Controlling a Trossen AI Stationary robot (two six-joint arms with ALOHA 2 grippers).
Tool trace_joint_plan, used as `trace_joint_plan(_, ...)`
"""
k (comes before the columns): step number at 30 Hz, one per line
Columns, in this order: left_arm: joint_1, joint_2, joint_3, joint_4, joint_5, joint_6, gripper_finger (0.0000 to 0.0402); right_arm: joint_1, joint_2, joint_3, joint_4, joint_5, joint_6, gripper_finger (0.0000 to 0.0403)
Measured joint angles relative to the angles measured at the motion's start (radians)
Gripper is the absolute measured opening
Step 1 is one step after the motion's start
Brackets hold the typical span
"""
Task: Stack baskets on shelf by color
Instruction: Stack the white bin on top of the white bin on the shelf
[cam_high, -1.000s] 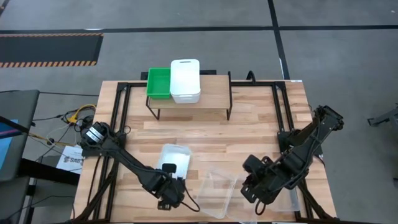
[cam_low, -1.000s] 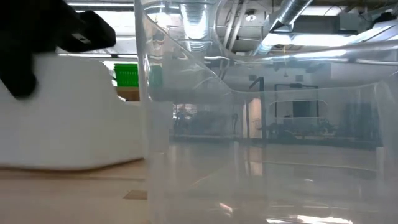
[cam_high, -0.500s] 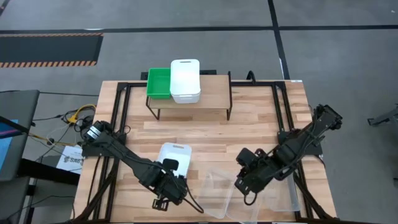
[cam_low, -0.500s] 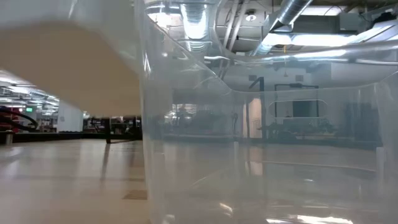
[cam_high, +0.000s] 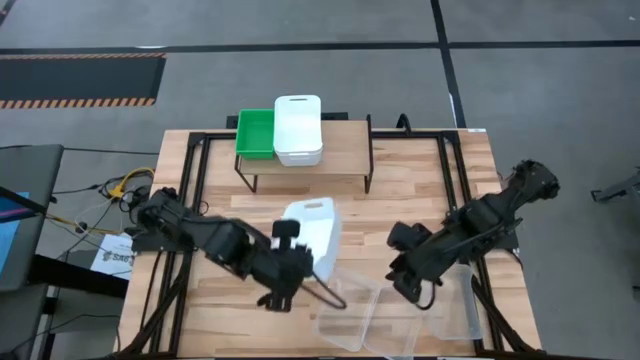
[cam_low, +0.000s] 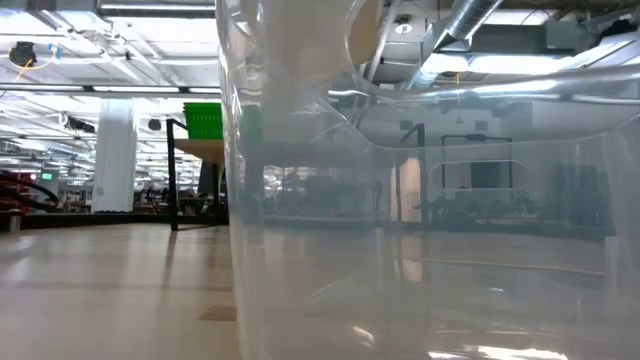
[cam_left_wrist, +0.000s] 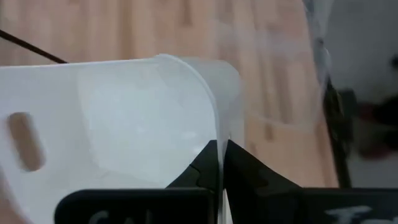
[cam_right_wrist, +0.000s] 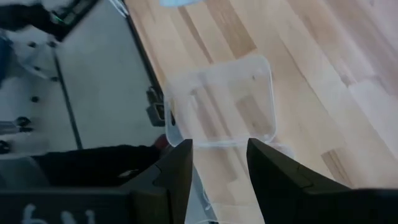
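left hand (cam_high: 283, 262) pinches white tub (cam_high: 312, 225) wall, lifted near shelf (cam_high: 345, 146) | right hand (cam_high: 415, 283) open over clear tub (cam_high: 352, 310) | tubs: light, thin, slippery; take by rim

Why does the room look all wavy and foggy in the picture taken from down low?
In the low view a clear basket stands right against the camera, so the room shows bent and hazy through its wall, with ceiling lights glaring on it. In the high view nothing blocks, so the wooden table looks sharp.

Bright even overhead light; wrist views blurred, glare.
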Motion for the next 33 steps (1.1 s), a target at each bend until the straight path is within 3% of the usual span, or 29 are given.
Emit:
trace_joint_plan(7,0.091,-0.001,0.135,0.007,-0.071,0.109,0.0000,0.066,-0.104,0.005,0.003,0.162,-0.005,0.0175)
trace_joint_plan(14,0.182,-0.075,0.128,0.079,-0.069,0.157,0.0000,0.115,-0.185,0.005,-0.017,0.333,-0.009,0.0175)
trace_joint_plan(19,0.223,-0.124,0.127,0.107,-0.183,0.240,0.0000,0.111,-0.212,0.005,-0.076,0.439,-0.015,0.0175)
trace_joint_plan(26,0.301,-0.159,0.127,0.111,-0.400,0.400,0.0000,0.031,-0.211,0.005,-0.192,0.561,-0.046,0.0175)
trace_joint_plan(33,0.490,-0.147,0.091,0.041,-0.324,0.490,0.0000,-0.140,-0.222,0.004,-0.251,0.570,-0.128,0.0175)
